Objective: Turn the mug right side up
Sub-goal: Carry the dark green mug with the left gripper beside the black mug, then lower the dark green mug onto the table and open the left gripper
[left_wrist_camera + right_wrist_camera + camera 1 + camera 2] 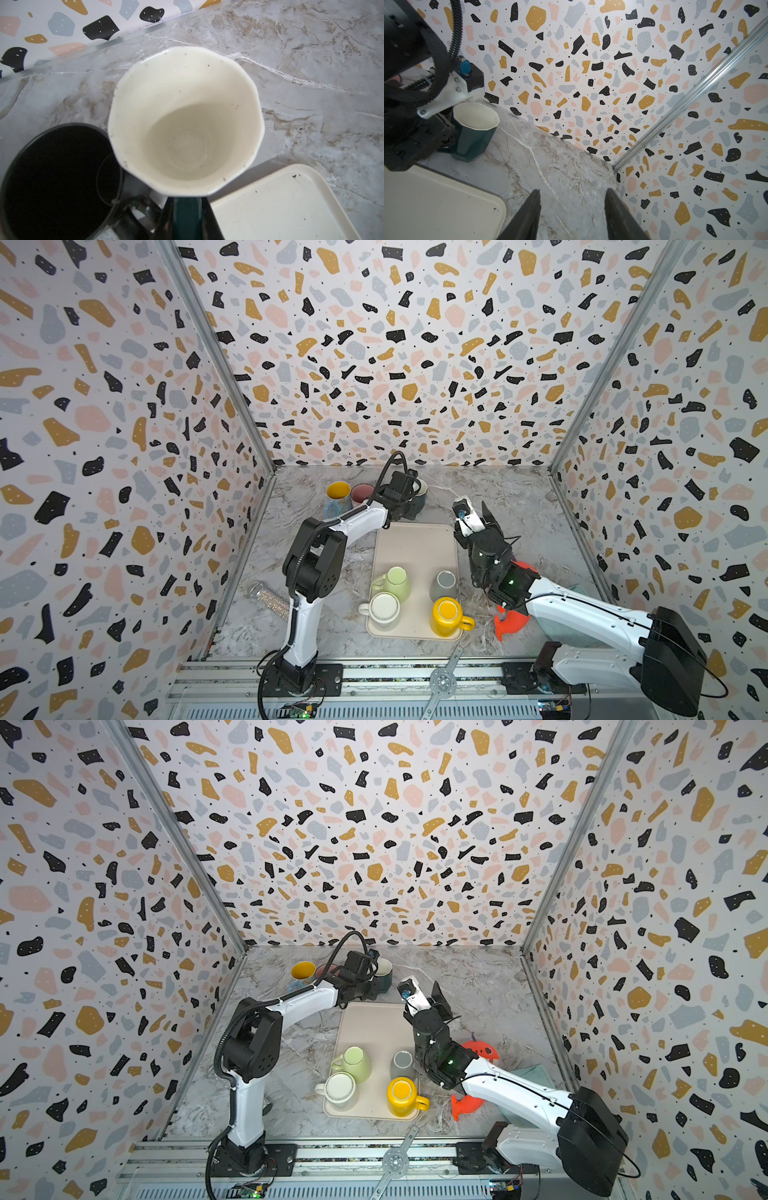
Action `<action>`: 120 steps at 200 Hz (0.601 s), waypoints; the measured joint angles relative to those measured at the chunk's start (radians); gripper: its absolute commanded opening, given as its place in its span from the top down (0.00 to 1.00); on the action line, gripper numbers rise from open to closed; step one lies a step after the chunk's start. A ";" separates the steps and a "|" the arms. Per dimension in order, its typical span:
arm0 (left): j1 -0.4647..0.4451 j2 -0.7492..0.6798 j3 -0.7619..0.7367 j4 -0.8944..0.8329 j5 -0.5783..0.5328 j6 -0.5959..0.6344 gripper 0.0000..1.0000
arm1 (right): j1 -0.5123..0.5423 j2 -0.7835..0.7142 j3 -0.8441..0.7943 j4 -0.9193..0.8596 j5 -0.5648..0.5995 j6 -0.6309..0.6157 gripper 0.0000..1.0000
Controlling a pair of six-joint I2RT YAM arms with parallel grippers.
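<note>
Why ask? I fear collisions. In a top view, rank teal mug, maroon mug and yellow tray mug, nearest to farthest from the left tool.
1. Teal mug: back, held by the left tool.
2. Maroon mug: back, to its left.
3. Yellow mug: front right of the tray.

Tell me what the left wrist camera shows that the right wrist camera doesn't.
Only the left wrist view: the teal mug's empty cream inside, seen down to its bottom, the black mug right beside it, and the left tool shut on the teal handle.
Only the right wrist view: the mug's teal outer wall, upright with its base down at the table, and the right tool open with nothing between its fingers.
Both: the teal mug, a corner of the cream tray, the table and the patterned wall.
</note>
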 measured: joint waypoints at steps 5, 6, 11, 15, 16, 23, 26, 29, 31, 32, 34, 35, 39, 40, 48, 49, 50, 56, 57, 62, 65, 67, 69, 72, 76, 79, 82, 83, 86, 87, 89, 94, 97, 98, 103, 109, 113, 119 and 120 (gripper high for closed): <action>0.000 0.003 0.001 0.000 -0.001 0.000 1.00 | 0.000 0.000 0.000 -0.002 0.000 0.001 0.48; 0.000 0.003 0.002 0.000 -0.001 0.000 1.00 | 0.000 0.000 0.000 -0.002 0.000 0.001 0.48; 0.000 0.005 0.003 -0.001 -0.003 0.000 1.00 | 0.000 0.000 0.000 -0.003 -0.001 0.001 0.48; 0.000 0.007 0.004 -0.001 -0.005 0.000 1.00 | 0.000 0.000 0.000 -0.003 -0.001 0.001 0.48; 0.000 0.008 0.004 -0.001 -0.005 0.000 1.00 | -0.001 0.000 0.000 -0.004 -0.001 0.001 0.48; 0.000 0.010 0.004 0.000 -0.006 0.000 1.00 | -0.001 0.000 0.000 -0.004 -0.001 0.002 0.48; 0.000 0.010 0.004 -0.001 -0.007 0.000 1.00 | -0.001 0.000 0.000 -0.005 -0.001 0.002 0.48; 0.000 0.010 0.004 -0.002 -0.008 0.000 1.00 | -0.001 0.000 0.000 -0.005 -0.002 0.002 0.48; 0.000 0.011 0.004 -0.002 -0.009 0.000 1.00 | -0.001 0.000 0.000 -0.006 -0.002 0.002 0.48; 0.000 0.011 0.004 -0.003 -0.010 0.000 1.00 | -0.001 0.000 0.000 -0.006 -0.002 0.002 0.48; 0.000 0.011 0.004 -0.003 -0.011 0.000 1.00 | -0.002 0.000 0.000 -0.006 -0.003 0.003 0.48; 0.000 0.011 0.004 -0.003 -0.011 0.000 1.00 | -0.002 0.000 0.000 -0.006 -0.003 0.003 0.48; 0.000 0.012 0.004 -0.004 -0.013 0.000 1.00 | -0.002 0.000 0.000 -0.007 -0.003 0.004 0.48; 0.000 0.012 0.004 -0.004 -0.013 0.000 1.00 | -0.002 0.000 0.000 -0.007 -0.004 0.004 0.48; 0.000 0.013 0.004 -0.006 -0.018 0.001 1.00 | -0.002 0.000 0.000 -0.008 -0.004 0.005 0.48; 0.000 0.013 0.004 -0.006 -0.019 0.001 1.00 | -0.002 0.000 0.000 -0.008 -0.004 0.005 0.48; 0.000 0.013 0.004 -0.006 -0.019 0.001 1.00 | -0.002 0.000 0.000 -0.008 -0.004 0.006 0.48; 0.000 0.013 0.004 -0.008 -0.022 0.001 1.00 | -0.002 0.000 0.000 -0.008 -0.005 0.007 0.48; 0.000 0.013 0.004 -0.008 -0.022 0.001 1.00 | -0.002 0.000 0.000 -0.008 -0.005 0.008 0.48; 0.000 0.014 0.004 -0.009 -0.023 0.001 1.00 | -0.002 0.000 0.000 -0.008 -0.006 0.009 0.48; 0.000 0.014 0.004 -0.009 -0.023 0.001 1.00 | -0.002 0.000 0.000 -0.008 -0.007 0.009 0.48; 0.000 0.014 0.004 -0.010 -0.023 0.001 1.00 | -0.002 0.000 0.000 -0.008 -0.007 0.010 0.48; 0.000 0.014 0.004 -0.010 -0.023 0.001 1.00 | -0.002 0.000 0.000 -0.008 -0.007 0.011 0.48; 0.000 0.014 0.004 -0.011 -0.023 0.001 1.00 | -0.002 0.000 0.000 -0.009 -0.007 0.012 0.48; 0.000 0.014 0.004 -0.013 -0.023 0.001 1.00 | -0.002 0.000 0.000 -0.009 -0.007 0.013 0.48; 0.000 0.014 0.004 -0.014 -0.023 0.000 1.00 | -0.002 0.000 0.000 -0.010 -0.008 0.013 0.48; 0.000 0.014 0.004 -0.015 -0.023 0.000 1.00 | -0.002 0.000 0.000 -0.010 -0.008 0.015 0.48; 0.000 0.014 0.004 -0.016 -0.023 0.000 1.00 | -0.002 0.000 0.000 -0.010 -0.008 0.016 0.48; 0.000 0.014 0.004 -0.017 -0.023 0.000 1.00 | -0.002 0.000 0.000 -0.011 -0.008 0.016 0.48; 0.000 0.014 0.004 -0.017 -0.023 0.000 1.00 | -0.002 0.000 0.000 -0.011 -0.008 0.017 0.48; 0.000 0.014 0.004 -0.018 -0.023 0.000 1.00 | -0.002 0.000 0.000 -0.011 -0.008 0.019 0.48; 0.000 0.014 0.004 -0.019 -0.023 0.000 1.00 | -0.002 0.000 0.000 -0.012 -0.008 0.020 0.48; 0.000 0.014 0.004 -0.019 -0.023 0.000 1.00 | -0.002 0.000 0.000 -0.013 -0.008 0.022 0.48; 0.000 0.014 0.004 -0.019 -0.023 0.000 1.00 | -0.002 0.000 0.000 -0.013 -0.008 0.022 0.48; 0.000 0.014 0.004 -0.019 -0.023 0.000 1.00 | -0.002 0.000 0.000 -0.013 -0.008 0.024 0.48; 0.000 0.014 0.004 -0.020 -0.023 0.000 1.00 | -0.002 0.000 0.000 -0.014 -0.008 0.026 0.48; 0.000 0.014 0.004 -0.021 -0.022 0.000 1.00 | -0.002 0.000 0.000 -0.015 -0.008 0.027 0.48; 0.000 0.014 0.004 -0.022 -0.022 0.000 0.99 | -0.002 0.000 0.000 -0.015 -0.008 0.028 0.48; 0.000 0.014 0.004 -0.022 -0.022 0.000 0.99 | -0.002 0.000 0.000 -0.015 -0.008 0.028 0.48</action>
